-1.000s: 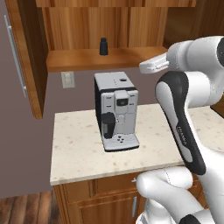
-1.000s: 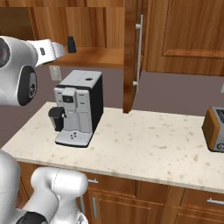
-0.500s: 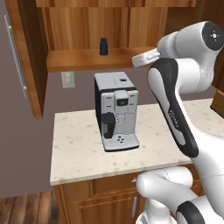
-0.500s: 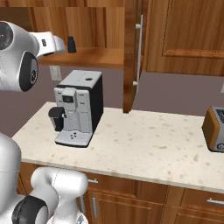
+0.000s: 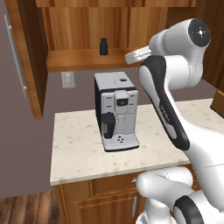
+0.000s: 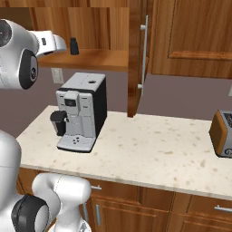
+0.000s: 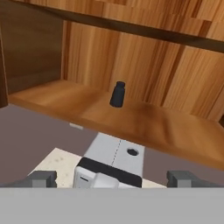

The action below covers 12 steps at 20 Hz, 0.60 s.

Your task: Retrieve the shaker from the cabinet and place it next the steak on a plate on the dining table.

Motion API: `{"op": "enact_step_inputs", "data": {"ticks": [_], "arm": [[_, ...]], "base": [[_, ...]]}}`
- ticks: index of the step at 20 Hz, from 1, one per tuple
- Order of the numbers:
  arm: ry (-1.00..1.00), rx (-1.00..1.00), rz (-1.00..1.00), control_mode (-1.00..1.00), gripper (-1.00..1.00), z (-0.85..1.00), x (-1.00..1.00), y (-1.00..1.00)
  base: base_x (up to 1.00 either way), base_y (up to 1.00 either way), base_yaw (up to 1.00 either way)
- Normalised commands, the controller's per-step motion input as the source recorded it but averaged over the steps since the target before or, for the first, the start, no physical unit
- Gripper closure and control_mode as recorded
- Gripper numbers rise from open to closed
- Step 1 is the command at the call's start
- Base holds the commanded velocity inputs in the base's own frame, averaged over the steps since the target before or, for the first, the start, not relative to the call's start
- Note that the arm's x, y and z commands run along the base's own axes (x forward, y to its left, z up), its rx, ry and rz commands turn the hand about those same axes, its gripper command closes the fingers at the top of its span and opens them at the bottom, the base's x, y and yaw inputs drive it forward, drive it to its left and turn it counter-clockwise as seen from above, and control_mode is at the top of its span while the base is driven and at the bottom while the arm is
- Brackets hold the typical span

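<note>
The small black shaker point(image 5: 103, 46) point(image 6: 74, 46) stands upright on the lower shelf of the open wooden cabinet point(image 5: 87, 60), near its back wall. In the hand view the shaker point(image 7: 117, 94) is ahead of me and a little above centre, some way off. My gripper point(image 7: 111, 178) is open, its two fingertips point(image 7: 43, 178) far apart with nothing between them. The white hand point(image 5: 136, 55) hovers just in front of the shelf edge, right of the shaker and apart from it. The steak, plate and dining table are out of view.
A grey and black coffee machine point(image 5: 116, 111) stands on the speckled counter point(image 6: 149, 149) right under the shelf. The cabinet doors hang open on both sides, one with a silver handle point(image 6: 144, 50). A toaster point(image 6: 222, 134) sits at the far right.
The arm has swung the hand leftward along the shelf front, closer to the shaker. The shaker and the coffee machine have not moved.
</note>
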Motion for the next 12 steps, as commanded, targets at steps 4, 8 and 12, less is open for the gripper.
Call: {"op": "enact_step_inputs", "data": {"ticks": [4, 8, 12], "arm": [[0.00, 0.03, -0.02, -1.00, -1.00, -0.02, 0.17, 0.05], [-0.03, 0.04, -0.02, -1.00, -1.00, -0.01, 0.10, 0.04], [-0.13, 0.00, -0.01, -1.00, -1.00, -0.01, 0.05, 0.11]], "base": [[0.00, 0.00, 0.00], [0.00, 0.00, 0.00], [0.00, 0.00, 0.00]]}}
